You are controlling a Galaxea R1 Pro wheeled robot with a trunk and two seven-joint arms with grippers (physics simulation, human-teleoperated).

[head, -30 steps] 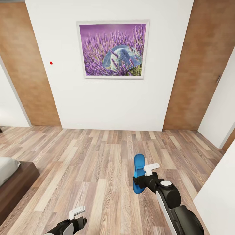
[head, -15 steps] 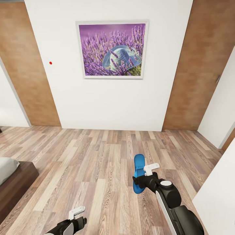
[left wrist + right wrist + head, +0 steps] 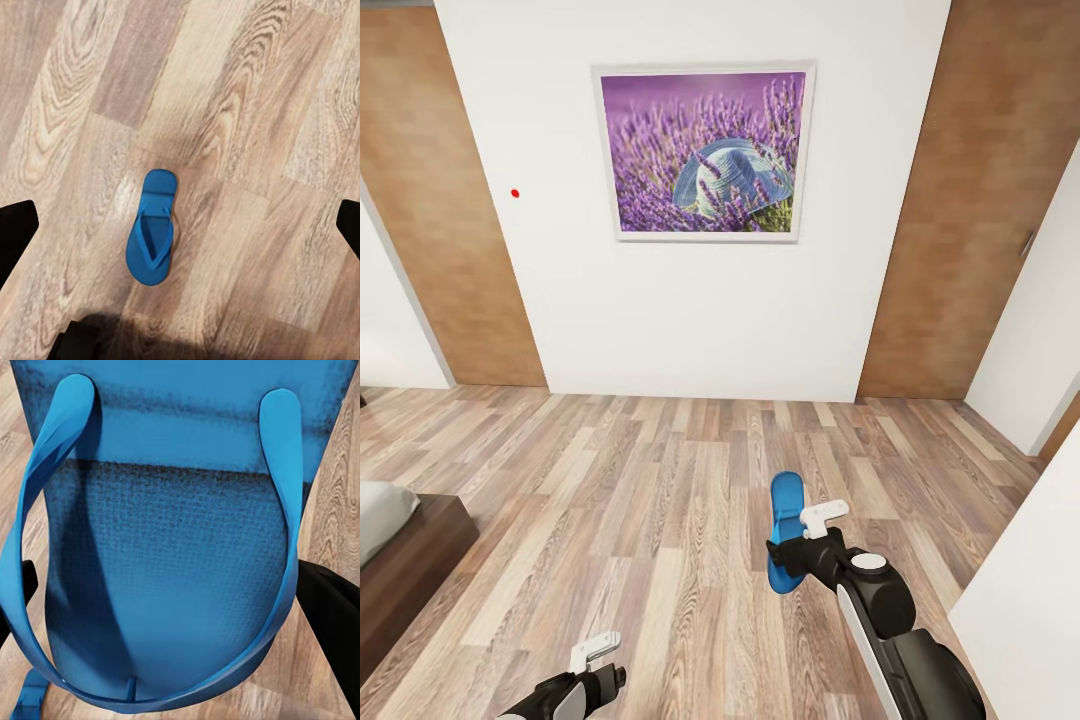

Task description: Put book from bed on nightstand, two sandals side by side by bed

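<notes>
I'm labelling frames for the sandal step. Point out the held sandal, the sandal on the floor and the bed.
held sandal (image 3: pixel 784 500): head view, its front sole.
sandal on the floor (image 3: pixel 152 229): left wrist view, mid sole.
bed (image 3: pixel 382 512): head view, mattress corner.

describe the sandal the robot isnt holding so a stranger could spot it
Start from the wood-plank floor under the left end effector. A bright blue sandal lies there flat, strap side up, alone on the planks; its twin is clamped in the right end effector.
</notes>
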